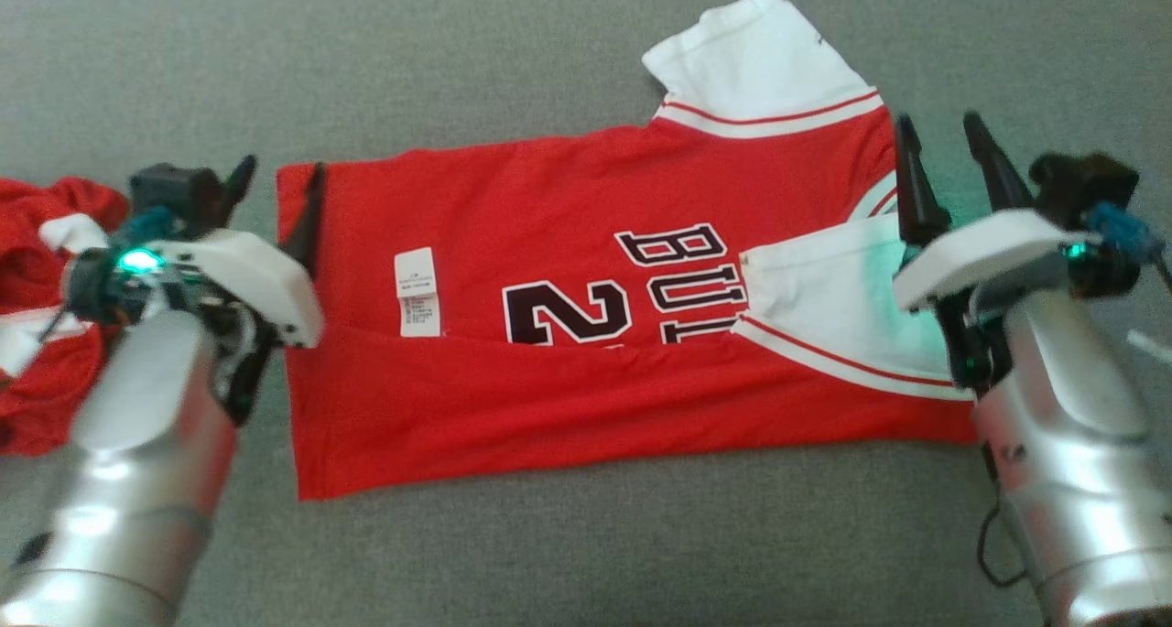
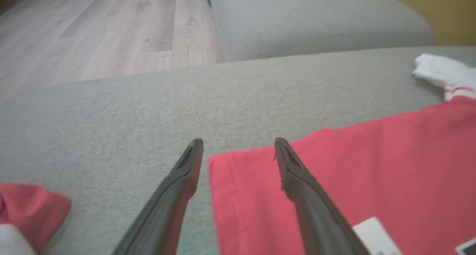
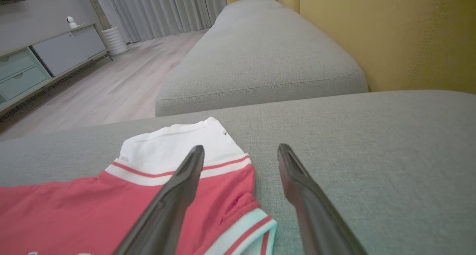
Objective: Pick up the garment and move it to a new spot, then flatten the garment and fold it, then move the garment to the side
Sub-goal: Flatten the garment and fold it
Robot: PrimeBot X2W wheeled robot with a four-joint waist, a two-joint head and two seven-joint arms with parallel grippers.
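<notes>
A red jersey (image 1: 568,334) with white sleeves and dark lettering lies spread on the grey sofa cushion (image 1: 549,554), its near long edge folded up over the front. My left gripper (image 1: 279,178) is open at the jersey's left hem, one finger over the red cloth (image 2: 372,165) and one over bare cushion. My right gripper (image 1: 943,146) is open at the collar end, straddling the jersey's edge (image 3: 223,195). The far white sleeve (image 3: 178,147) lies flat beyond my right fingers. Nothing is held in either gripper.
A second red and white garment (image 1: 37,307) lies crumpled at the far left, beside my left forearm. Beyond the cushion are another grey sofa section (image 3: 260,61), a yellow backrest (image 3: 390,35) and wooden floor (image 2: 93,31).
</notes>
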